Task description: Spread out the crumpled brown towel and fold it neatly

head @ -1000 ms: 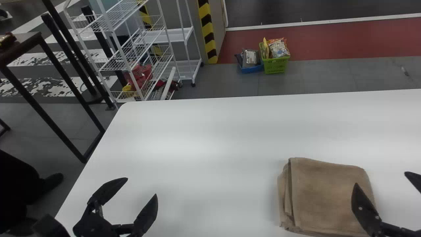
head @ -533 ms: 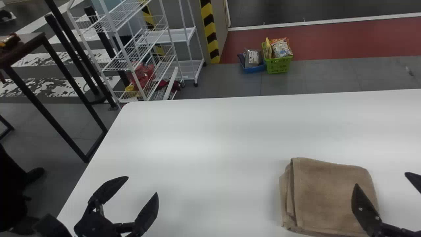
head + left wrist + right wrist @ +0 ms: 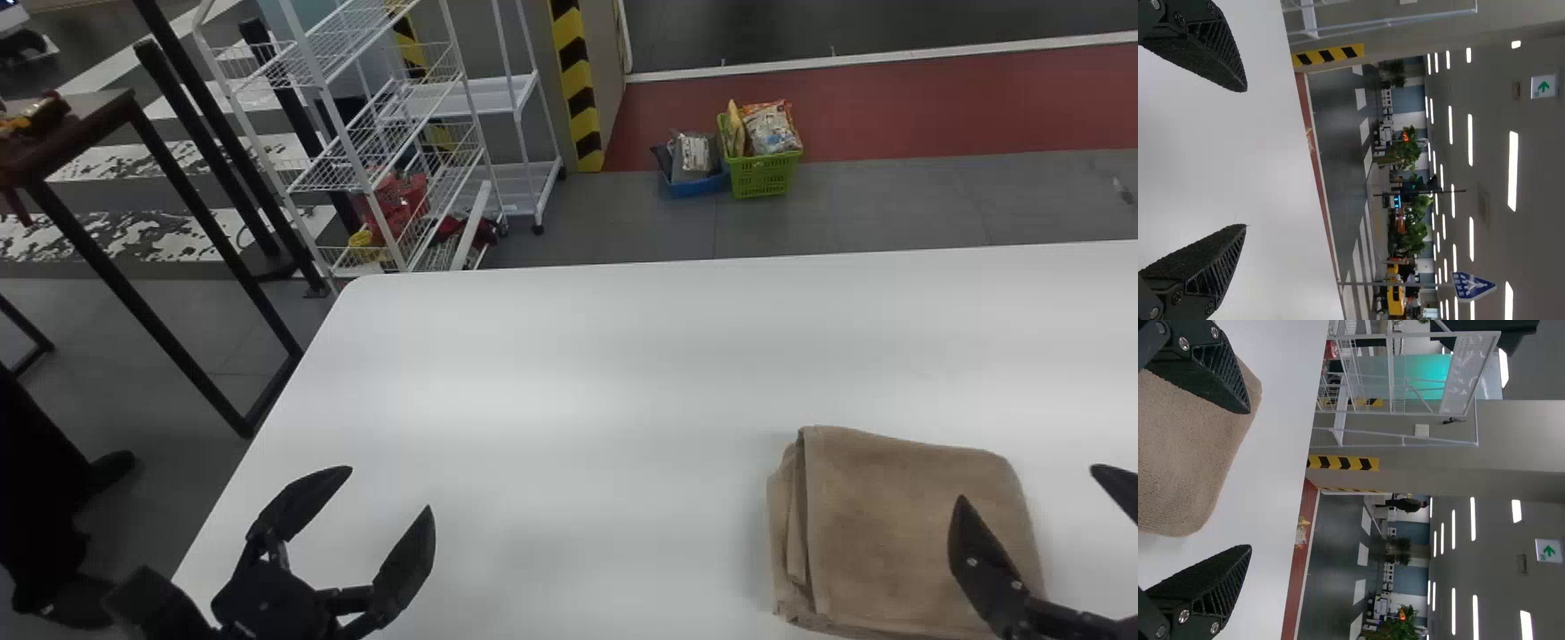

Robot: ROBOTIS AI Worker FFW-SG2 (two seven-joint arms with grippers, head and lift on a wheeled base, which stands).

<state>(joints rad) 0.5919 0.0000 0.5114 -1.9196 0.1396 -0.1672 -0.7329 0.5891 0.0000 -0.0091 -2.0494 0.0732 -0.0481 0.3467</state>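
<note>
Change: table, towel and background all slide a bit to the right in the head view, while the right gripper [image 3: 1029,483] holds almost the same spot in it. Left gripper [image 3: 389,489] comes up slightly in that view. Looks like the robot itself is shifting or turning, not handling cloth; the brown towel [image 3: 898,524] keeps its shape.

Towel is a squarish folded stack, layered edges on the side facing the left gripper. It lies just left of the right gripper, whose inner finger overlaps it in the head view. Well off to the right of the left gripper. Both grippers spread wide, nothing pinched in either.

For the task: spreading and folding look done, probably finished or near it. Next is likely just keeping clear; a low sweep of the right inner finger could drag the top layer.

Surface: smooth white table [image 3: 569,356] under the towel and ahead of both grippers. Room: beyond it, white rack [image 3: 498,96], striped post [image 3: 576,84], green basket [image 3: 760,175] beside a blue basket [image 3: 698,187] on grey floor.
</note>
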